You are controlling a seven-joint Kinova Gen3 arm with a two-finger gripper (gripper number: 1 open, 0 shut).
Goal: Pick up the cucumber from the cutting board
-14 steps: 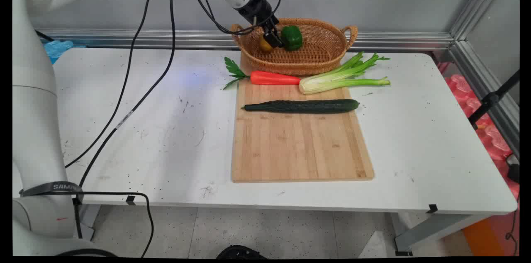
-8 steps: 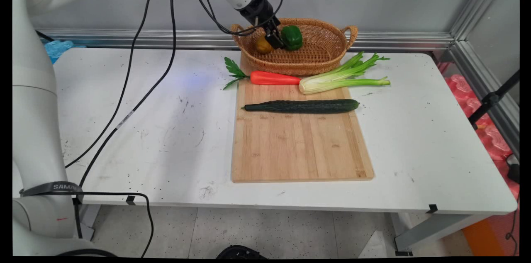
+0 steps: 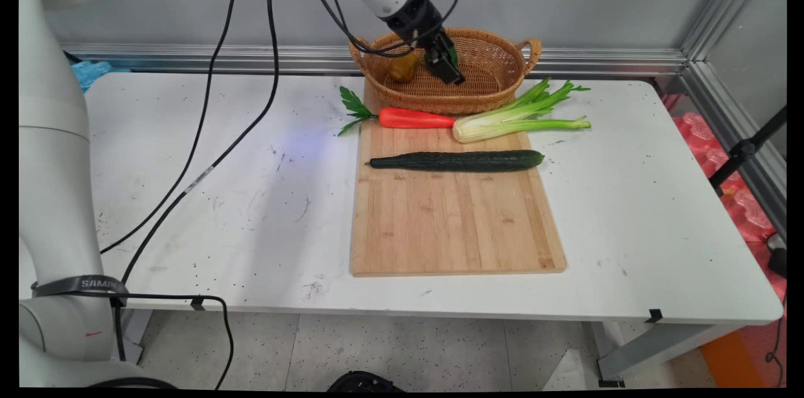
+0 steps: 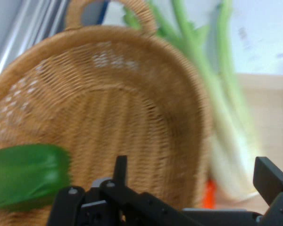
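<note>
We find the hand (image 3: 447,69) hanging over the inside of the wicker basket (image 3: 496,81), which stands at the far side of the desk (image 3: 628,209) close to the wall. In the hand view its two fingers stand well apart with nothing between them, so we record it as open and empty. The green pepper (image 4: 27,176) lies on the basket floor just beside the hand; in the main view the hand hides nearly all of it. A yellow-brown fruit (image 3: 402,66) sits in the left part of the basket, just left of the hand.

The desk is white and scuffed with dark specks. A grey wall with a metal rail runs behind it.

A wooden cutting board (image 3: 455,222) lies near the basket, its far end under the basket's near side. A carrot (image 3: 414,117) and a celery stalk (image 3: 515,122) lie along that far end, just near of the basket. A cucumber (image 3: 455,161) lies across the board, nearer still. Black cables (image 3: 207,128) hang from the arm over the left of the desk.
</note>
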